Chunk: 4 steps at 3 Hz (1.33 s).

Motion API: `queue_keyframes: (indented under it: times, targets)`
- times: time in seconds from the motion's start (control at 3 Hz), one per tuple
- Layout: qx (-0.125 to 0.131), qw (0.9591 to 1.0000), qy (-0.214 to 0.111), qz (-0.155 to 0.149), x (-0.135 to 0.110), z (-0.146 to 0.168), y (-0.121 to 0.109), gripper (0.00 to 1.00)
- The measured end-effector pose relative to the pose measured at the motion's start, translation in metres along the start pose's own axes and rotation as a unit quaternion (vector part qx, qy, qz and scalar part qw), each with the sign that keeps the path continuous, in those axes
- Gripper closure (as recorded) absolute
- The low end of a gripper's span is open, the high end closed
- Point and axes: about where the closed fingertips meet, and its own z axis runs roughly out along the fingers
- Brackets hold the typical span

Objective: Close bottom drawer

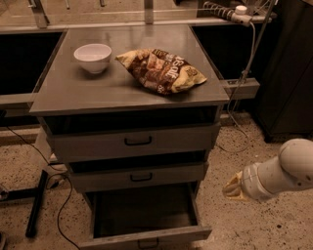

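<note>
The bottom drawer (146, 238) of the grey metal cabinet is pulled far out, its dark inside open to view and its front panel with a small dark handle at the picture's lower edge. The middle drawer (139, 177) and top drawer (134, 141) stand out only slightly. My gripper (232, 188) is at the right of the cabinet, at about the height of the open drawer's inside, apart from it. It sits at the end of my white arm (286, 171).
A white bowl (93, 57) and a chip bag (161, 70) lie on the cabinet top (73, 93). Cables and a dark stand leg (36, 205) run over the speckled floor at the left. A power strip (230, 10) and cord hang at the back right.
</note>
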Motion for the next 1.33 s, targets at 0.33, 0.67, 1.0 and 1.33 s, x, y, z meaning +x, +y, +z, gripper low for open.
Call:
queue_keyframes:
  times: [0.33, 0.67, 1.0, 1.33]
  targets:
    - [0.007, 0.9994, -0.033, -0.002, 0.013, 0.017, -0.005, 1.00]
    - [0.007, 0.9994, -0.033, -0.002, 0.013, 0.017, -0.005, 1.00]
    - [-0.006, 0.9996, -0.027, 0.006, 0.018, 0.043, 0.002, 1.00]
    - [-0.013, 0.9995, -0.026, 0.012, 0.029, 0.091, 0.014, 1.00]
